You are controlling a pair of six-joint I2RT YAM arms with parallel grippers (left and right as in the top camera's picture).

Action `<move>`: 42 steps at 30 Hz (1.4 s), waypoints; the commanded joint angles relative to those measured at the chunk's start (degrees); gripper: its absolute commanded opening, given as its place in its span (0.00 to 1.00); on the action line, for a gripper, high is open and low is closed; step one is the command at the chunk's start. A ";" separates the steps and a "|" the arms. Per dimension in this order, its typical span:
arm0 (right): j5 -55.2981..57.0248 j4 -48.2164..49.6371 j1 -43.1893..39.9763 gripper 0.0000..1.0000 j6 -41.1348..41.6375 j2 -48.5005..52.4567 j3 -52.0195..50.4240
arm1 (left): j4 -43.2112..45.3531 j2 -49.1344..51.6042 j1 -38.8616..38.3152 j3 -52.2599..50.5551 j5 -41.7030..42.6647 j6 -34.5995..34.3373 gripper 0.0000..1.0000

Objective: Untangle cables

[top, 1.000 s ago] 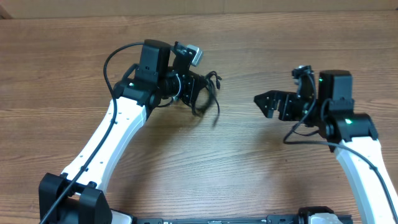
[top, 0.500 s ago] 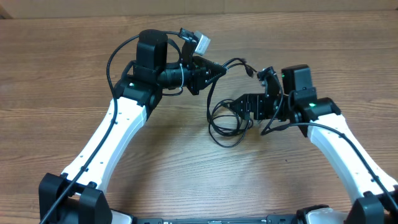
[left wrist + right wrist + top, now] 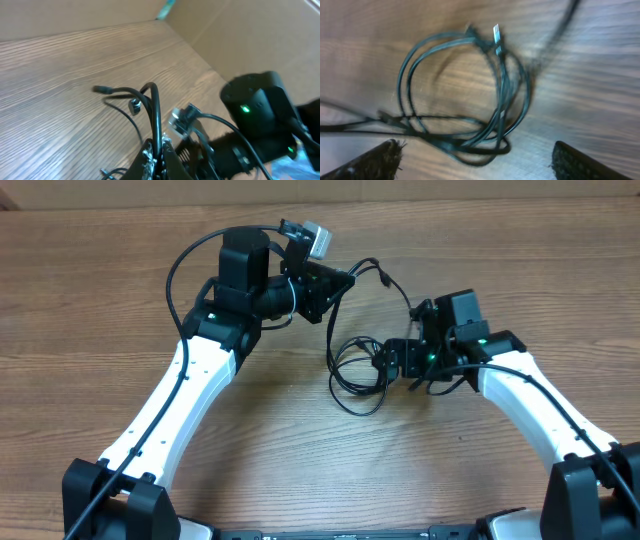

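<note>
The left gripper (image 3: 335, 283) is pinched on the cables (image 3: 333, 370). In the left wrist view its fingers (image 3: 156, 157) are pressed together, and one black strand (image 3: 156, 110) rises straight out from between them. Past the fingertips that strand arches over and ends in a small plug (image 3: 101, 89) held above the table (image 3: 60, 65).

From this gripper the cord hangs down clear of the wood and curls into loose loops dangling directly in front of the right gripper (image 3: 385, 362). The right gripper's fingers are spread wide. In its wrist view the two pads (image 3: 375, 160) sit at the lower corners, and the overlapping loops (image 3: 502, 90) hang in the air ahead of them, touching neither pad. A silver-tipped connector (image 3: 496, 32) hangs at the far side of the coil.

The table (image 3: 120, 280) is brown wood-grain laminate. Beyond the left gripper, a plain tan panel (image 3: 240, 35) stands along the table's edge.

The left arm (image 3: 190, 395) reaches up from the near left corner, white links bending at a black wrist that turns the gripper sideways toward the other arm. The right arm (image 3: 540, 405) comes up from the near right corner and bends inward, its gripper pointing at the coil and its green light (image 3: 484, 340) lit.
</note>
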 commanded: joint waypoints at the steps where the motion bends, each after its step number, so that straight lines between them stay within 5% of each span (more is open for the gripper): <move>1: -1.60 -1.53 2.64 0.98 -0.48 0.09 0.33 | -2.08 -1.53 0.00 0.90 -7.26 -0.31 0.04; 25: 6.47 18.12 5.03 0.86 2.01 0.20 -10.14 | -13.11 -1.53 0.00 0.90 -18.45 1.18 0.04; 30: 6.49 20.98 5.03 0.64 2.29 0.39 -10.97 | -14.64 -1.53 0.00 0.90 -18.51 1.18 0.04; 36: 6.49 23.43 5.03 0.50 3.32 1.84 -10.97 | -17.81 -1.53 0.00 0.90 -20.50 1.20 0.04; 42: 6.47 24.76 5.01 0.54 4.59 4.35 -10.97 | -20.85 -1.53 0.00 0.90 -23.61 1.66 0.04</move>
